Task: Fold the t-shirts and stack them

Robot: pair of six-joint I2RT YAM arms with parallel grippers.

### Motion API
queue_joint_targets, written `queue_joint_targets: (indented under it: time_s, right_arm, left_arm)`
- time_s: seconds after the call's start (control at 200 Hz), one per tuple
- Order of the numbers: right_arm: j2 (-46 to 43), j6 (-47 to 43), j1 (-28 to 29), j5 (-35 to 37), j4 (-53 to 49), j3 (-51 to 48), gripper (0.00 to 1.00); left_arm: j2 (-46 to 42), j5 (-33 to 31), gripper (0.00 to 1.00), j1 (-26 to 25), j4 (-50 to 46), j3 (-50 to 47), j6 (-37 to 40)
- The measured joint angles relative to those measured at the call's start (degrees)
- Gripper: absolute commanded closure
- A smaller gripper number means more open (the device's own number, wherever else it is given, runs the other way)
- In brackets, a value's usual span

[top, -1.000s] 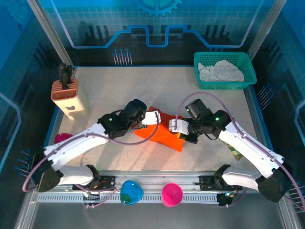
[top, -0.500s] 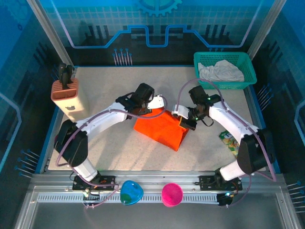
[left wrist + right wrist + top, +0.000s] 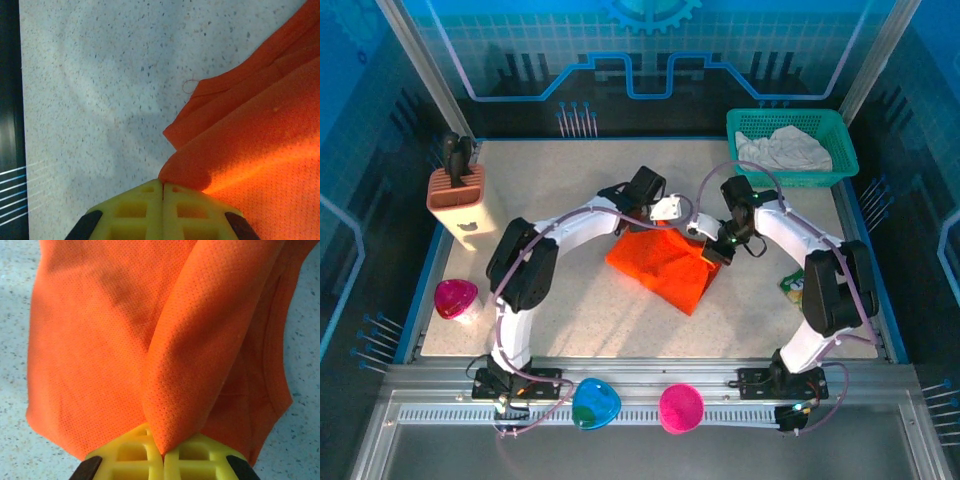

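Centrally, orange t-shirt (image 3: 660,268), far edge pinched by closed left fingers (image 3: 156,201) and right fingers (image 3: 111,457), bare table (image 3: 570,190) around.

Setup's a pale speckled table (image 3: 570,180), kinda terrazzo-looking, boxed in by see-through blue panels (image 3: 520,60). The back one has a gear graphic (image 3: 650,12) and circuit-style lines. Silver metal posts (image 3: 415,60) slant up at the corners, with a slotted aluminium rail (image 3: 640,385) along the near edge. Lighting's even, shadows soft.

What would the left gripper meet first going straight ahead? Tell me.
The orange shirt: the left gripper is shut on its edge, and a fold lies right ahead. Beyond that looks like bare table, though depth is unclear.
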Motion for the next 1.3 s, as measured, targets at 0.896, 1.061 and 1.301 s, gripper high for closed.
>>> queue_joint_targets:
  time_s: [0.896,1.061,1.301]
  right_arm:
    - [-14.64,35.87,6.47,20.81,18.53,-11.89,0.54]
    - [-16.83,53.75,8.2,22.43,14.25,-9.64,0.55]
    - [-18.05,73.85,16.39,24.57,11.13,-12.48,0.4]
  left_arm:
    - [-9.14,-2.97,0.23,0.26,19.21,-14.91,-5.75]
    - [-17.35,-3.13,0.22,-0.39,16.28,-14.97,-15.08]
    - [-12.81,-4.79,0.2,-0.52,-3.96,-3.54,-34.34]
